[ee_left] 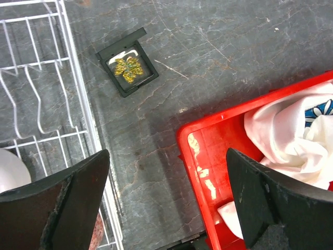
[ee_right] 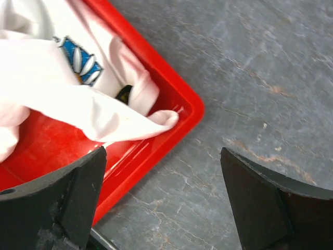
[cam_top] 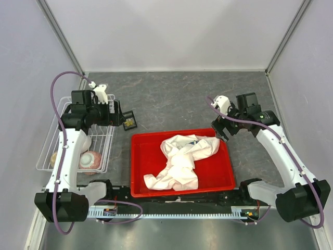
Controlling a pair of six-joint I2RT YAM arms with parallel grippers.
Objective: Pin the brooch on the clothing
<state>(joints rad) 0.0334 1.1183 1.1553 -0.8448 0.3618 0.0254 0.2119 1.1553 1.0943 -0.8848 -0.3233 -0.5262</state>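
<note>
Red bin: a red rectangular plastic bin (cam_top: 147, 151) sits at lower centre of the top view. It holds a crumpled white short-sleeved T-shirt (cam_top: 182, 159), whose blue square daisy print (cam_top: 193, 141) shows near the bin's upper edge.
Black tray: a small black square tray (cam_top: 133, 126) lies on the grey stone-patterned table (cam_top: 177, 99), up and left of the bin, between it and the basket. The tiny gold-yellow metallic brooch (cam_top: 129, 123) lies inside it, apart from the T-shirt.
Wire basket: a white wire basket (cam_top: 49, 136) at the left edge holds a pinkish round bowl (cam_top: 91, 159) and a smaller pale round thing (cam_top: 53, 156).
Left fingers: the left gripper (cam_top: 120, 117) hangs just left of the tray. Its dark fingers (ee_left: 67, 203) are spread wide, holding nothing and touching nothing visible.
Right fingers: the right gripper (cam_top: 221, 133) hangs by the bin's upper right corner, with its fingers (ee_right: 62, 198) equally wide apart and empty.
Left wrist view only: the brooch's flower-like outline is clear against the tray's pale inner pad.
Right wrist view only: a fold of the shirt touches the bin's corner wall. A small dark patch (ee_right: 124, 94) sits among the folds; what it is cannot be told.
Top view only: the basket's contents and both arms show together.
</note>
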